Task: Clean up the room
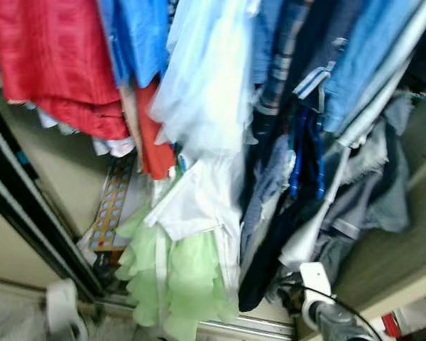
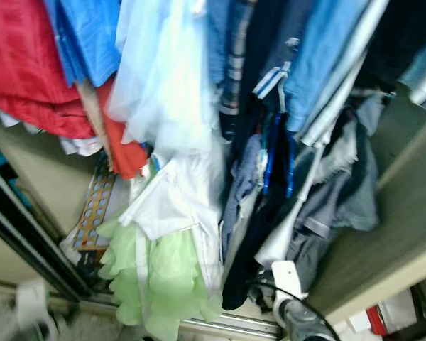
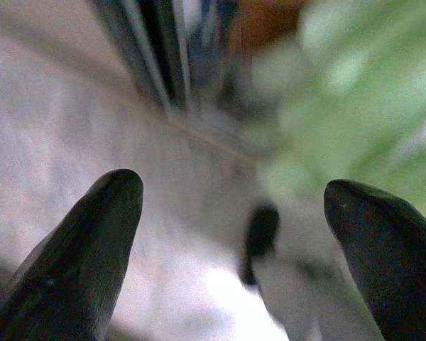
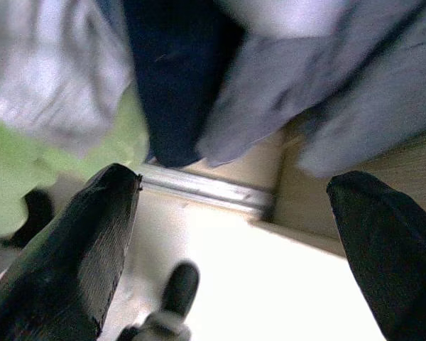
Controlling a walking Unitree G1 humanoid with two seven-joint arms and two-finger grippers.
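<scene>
An open wardrobe is packed with hanging clothes: a red garment (image 1: 50, 57), a blue shirt (image 1: 138, 35), a pale blue tulle dress (image 1: 206, 85), a white garment (image 1: 192, 199) and a light green ruffled dress (image 1: 174, 284) that reaches down to the floor track. Dark navy and grey pieces (image 1: 291, 206) hang to the right. My left gripper (image 3: 231, 186) is open and empty, low beside the green dress (image 3: 355, 78). My right gripper (image 4: 233, 177) is open and empty too, near the floor just right of the navy cloth (image 4: 174, 78). My right arm (image 1: 326, 316) stands at the lower right.
A metal sliding track (image 1: 241, 327) runs along the wardrobe's floor edge. The black door frame (image 1: 28, 213) slants at the left. A beige side panel (image 1: 397, 249) closes the right side. A dotted, patterned item (image 1: 113, 206) leans at the back left.
</scene>
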